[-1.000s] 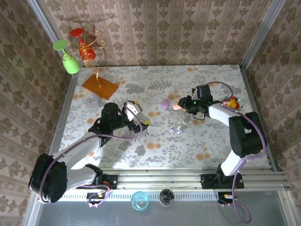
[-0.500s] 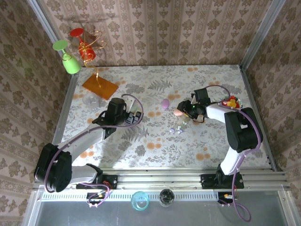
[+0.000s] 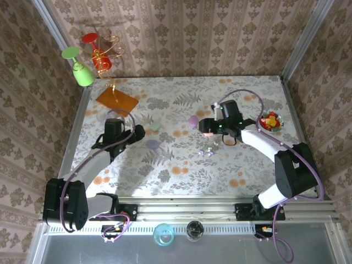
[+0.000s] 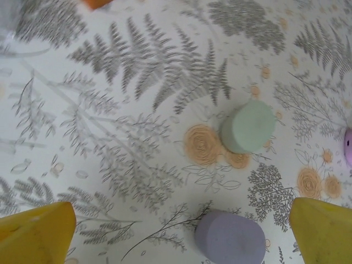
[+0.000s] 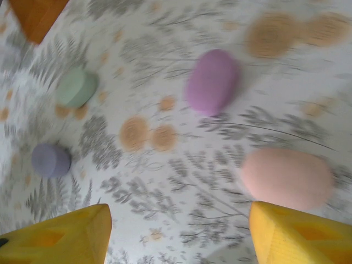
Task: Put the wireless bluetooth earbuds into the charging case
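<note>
The left gripper (image 4: pixel 180 220) hovers with jaws spread wide and nothing pinched. Ahead of it stands a green case (image 4: pixel 248 126), and a lilac case (image 4: pixel 230 237) lies beyond its fingers, untouched. Further right lie a purple case (image 5: pixel 212 81) and a pink case (image 5: pixel 287 177). The right gripper (image 5: pixel 180 220) is above them with jaws apart, empty. The earbuds (image 3: pixel 208 150) lie loose on the table (image 3: pixel 181 170), just nearer than the pink case.
</note>
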Tool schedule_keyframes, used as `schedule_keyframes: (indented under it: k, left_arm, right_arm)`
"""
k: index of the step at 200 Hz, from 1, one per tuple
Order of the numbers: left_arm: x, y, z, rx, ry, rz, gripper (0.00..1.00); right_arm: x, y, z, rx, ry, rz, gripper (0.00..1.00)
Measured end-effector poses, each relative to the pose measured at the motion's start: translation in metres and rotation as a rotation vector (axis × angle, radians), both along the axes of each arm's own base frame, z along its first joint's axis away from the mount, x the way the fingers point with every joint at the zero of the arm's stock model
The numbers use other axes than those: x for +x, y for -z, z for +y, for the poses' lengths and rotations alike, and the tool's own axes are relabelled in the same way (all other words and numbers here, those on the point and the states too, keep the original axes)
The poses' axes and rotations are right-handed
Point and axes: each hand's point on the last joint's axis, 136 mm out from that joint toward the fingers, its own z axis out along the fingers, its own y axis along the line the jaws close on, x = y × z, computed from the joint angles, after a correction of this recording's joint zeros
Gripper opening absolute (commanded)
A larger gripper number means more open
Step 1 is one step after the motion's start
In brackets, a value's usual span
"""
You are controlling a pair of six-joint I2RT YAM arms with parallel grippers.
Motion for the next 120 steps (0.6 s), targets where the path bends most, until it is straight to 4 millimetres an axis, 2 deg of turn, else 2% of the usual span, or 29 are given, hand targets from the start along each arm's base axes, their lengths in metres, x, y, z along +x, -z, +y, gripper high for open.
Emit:
schedule_keyframes:
  k: [22,38,83,120]
  left_arm:
    - [-0.006,0.005,0.005,-0.066,-0.037,0.019,1.00]
    - [-0.010,0.003,0.006,-0.096,-0.049,0.014,1.00]
    - [-0.012,-0.011,0.024,-0.145,-0.108,-0.038,1.00]
    - [-0.020,0.001,0.044,-0.188,-0.190,-0.016,1.00]
  right_arm:
    - [-0.012,-0.012,0.043,-0.053,-0.204,-0.107,0.76]
    - [-0.020,-0.013,0.075,-0.093,-0.358,-0.179,0.77]
    - [-0.046,0.013,0.151,-0.234,-0.791,-0.349,0.77]
    - [-0.040,0.029,0.193,-0.298,-0.982,-0.421,0.77]
